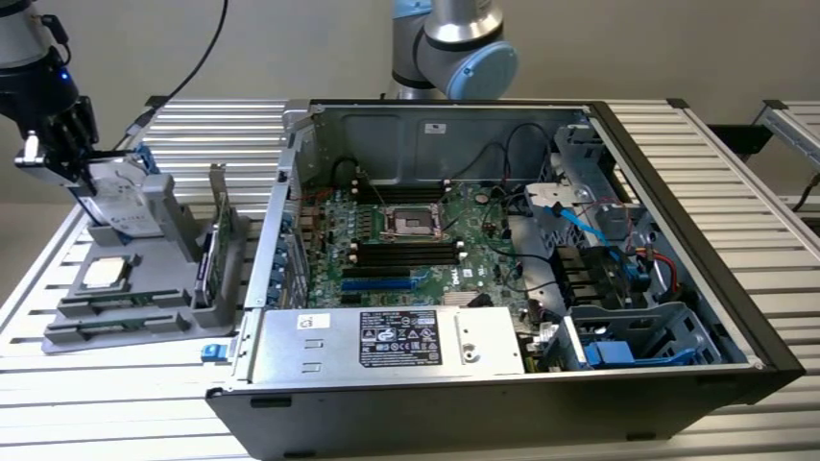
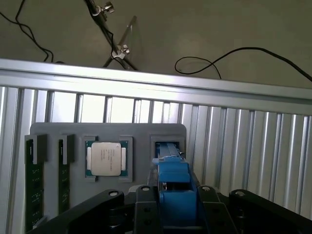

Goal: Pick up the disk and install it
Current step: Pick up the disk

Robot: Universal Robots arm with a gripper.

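The gripper (image 1: 77, 178) is holding the disk (image 1: 123, 204) by its blue plastic frame. In the wrist view the two black fingers (image 2: 146, 207) are pressing on both sides of the blue frame (image 2: 176, 187). So the gripper (image 2: 176, 209) is standing about half closed, with the frame caught in between.

In the exterior view the disk is hanging tilted just under the gripper, and its white label is facing out. Its low end is sitting at the tall grey stand (image 1: 164, 204). I cannot tell if it is touching the stand or floating just above it. In the wrist view an open slot (image 2: 168, 144) is showing just past the blue frame.

The stand is part of a grey tray (image 1: 64, 336) that is lying under the gripper. A square silver chip (image 1: 106, 274) is resting flat in the tray, near the gripper and just beside the slot. Two green memory sticks (image 2: 31, 190) are lying past the chip, farther from the gripper. A thin dark card (image 1: 218, 240) is standing up at the tray's far edge, between the gripper and the computer case.

The computer case (image 1: 717, 317) is sitting well apart from the gripper, toward the exterior view's right. Its side is off, and a green board (image 1: 410, 250) is showing inside. Everything is resting on a table of metal slats (image 1: 717, 163).
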